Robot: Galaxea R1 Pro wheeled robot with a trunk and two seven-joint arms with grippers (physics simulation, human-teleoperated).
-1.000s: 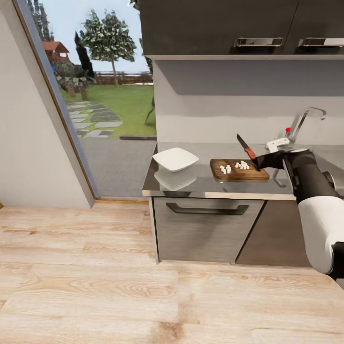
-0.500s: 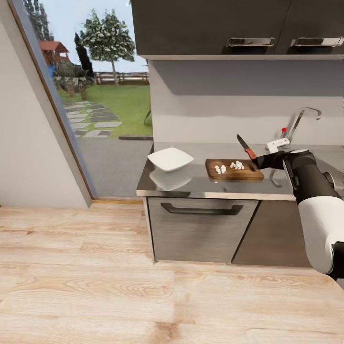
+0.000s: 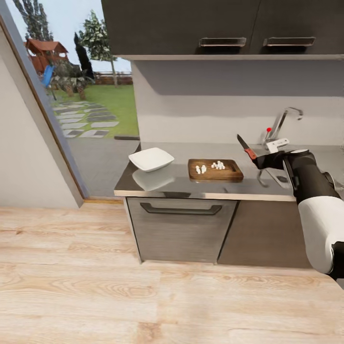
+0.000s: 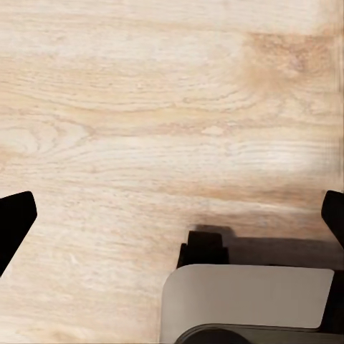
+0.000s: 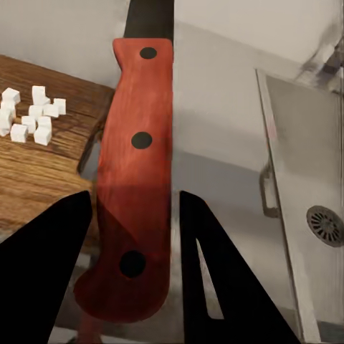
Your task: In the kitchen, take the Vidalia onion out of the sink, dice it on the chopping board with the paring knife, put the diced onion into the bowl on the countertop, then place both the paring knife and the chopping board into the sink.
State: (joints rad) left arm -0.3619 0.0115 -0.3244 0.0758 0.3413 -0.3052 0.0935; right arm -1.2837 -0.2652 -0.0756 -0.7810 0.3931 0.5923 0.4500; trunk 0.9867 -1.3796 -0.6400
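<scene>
**Q:** State of your jaws?

**A:** My right jaws point(image 5: 132, 236) pinch the paring knife point(image 3: 246, 148) by its red handle, blade raised and tilted away from me, over the worktop point(image 3: 267, 184) between the chopping board point(image 3: 229, 174) and the sink point(image 3: 285, 179). My left jaws point(image 4: 172, 215) hang over the wooden floor point(image 3: 71, 267); the two dark fingertips sit far apart at the edges of the left wrist view, so I read them as spread, holding nothing.

**Q:** Where are the task items?

**A:** The diced onion point(image 3: 218, 165) lies as small white cubes in two clusters on the board. The bowl point(image 3: 151, 159) stands on the worktop just beside the board, on its window side, apart from it and seemingly with nothing in it.

**Q:** Handling notes?

**A:** Judgement only. Knife: light, stiff, handle smooth, so a firm pinch mid-handle suits it. Dice: tiny, loose, likely to roll or scatter; individual picking looks poor, tipping or sweeping from the board probably better. Board: rigid, flat, heavier; best taken at an edge or near its handle slot. Bowl: glossy, may slide if nudged.

**Q:** Obstructions?

**A:** The tap point(image 3: 279, 125) with its red knob rises behind the sink, near the knife tip. Upper cabinets point(image 3: 191, 24) hang overhead. The worktop's front edge and the drawer handle point(image 3: 180, 209) lie between me and the board.
</scene>
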